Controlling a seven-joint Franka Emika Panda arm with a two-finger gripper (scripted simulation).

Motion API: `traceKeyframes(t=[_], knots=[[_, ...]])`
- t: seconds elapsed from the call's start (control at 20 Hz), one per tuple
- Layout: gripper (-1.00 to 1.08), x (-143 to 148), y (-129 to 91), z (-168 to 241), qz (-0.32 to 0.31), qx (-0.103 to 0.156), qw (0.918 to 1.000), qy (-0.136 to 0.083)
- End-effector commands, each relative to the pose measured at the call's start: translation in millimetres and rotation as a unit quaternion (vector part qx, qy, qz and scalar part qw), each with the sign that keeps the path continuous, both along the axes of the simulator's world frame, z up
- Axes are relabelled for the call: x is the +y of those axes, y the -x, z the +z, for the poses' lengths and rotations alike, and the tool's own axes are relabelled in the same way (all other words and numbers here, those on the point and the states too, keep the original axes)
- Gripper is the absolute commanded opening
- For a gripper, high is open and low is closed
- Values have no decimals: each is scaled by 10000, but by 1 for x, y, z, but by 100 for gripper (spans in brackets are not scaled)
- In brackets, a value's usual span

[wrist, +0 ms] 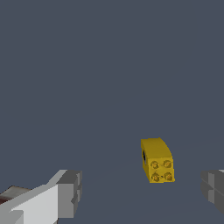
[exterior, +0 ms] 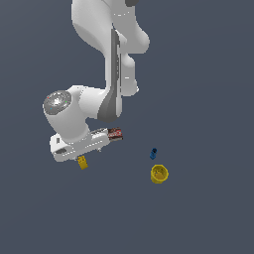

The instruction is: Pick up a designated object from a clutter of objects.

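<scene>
The jaws are seen spread wide in the wrist view, with the yellow brick (wrist: 157, 161) lying free between the two fingers (wrist: 69, 193), touched by neither and nearer the right finger. Bare worktop (wrist: 109, 65) is shown on every side of it. In the exterior view the brick (exterior: 82, 162) is partly covered by the gripper (exterior: 79, 157). The red-labelled box (exterior: 114, 133) lies close beside the hand. The blue piece (exterior: 153, 153) and the cup (exterior: 159, 174) are set well apart toward the exterior view's right.
</scene>
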State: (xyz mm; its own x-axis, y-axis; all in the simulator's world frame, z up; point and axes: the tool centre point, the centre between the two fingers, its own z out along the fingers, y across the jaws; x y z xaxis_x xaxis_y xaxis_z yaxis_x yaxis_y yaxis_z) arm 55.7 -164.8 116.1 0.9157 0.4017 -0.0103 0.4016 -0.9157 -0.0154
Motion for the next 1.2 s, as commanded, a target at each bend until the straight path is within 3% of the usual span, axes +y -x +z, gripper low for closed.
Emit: traceKeyframes(t=[0.0,0.45,0.85,1.15], knots=[[100,-14,0,-13,145,-30,9999,12],[100,-44,2,-41,426,-76,9991,43],[100,-47,3,-47,439,-74,9990,44],[100,-46,4,-74,448,-78,9990,45]])
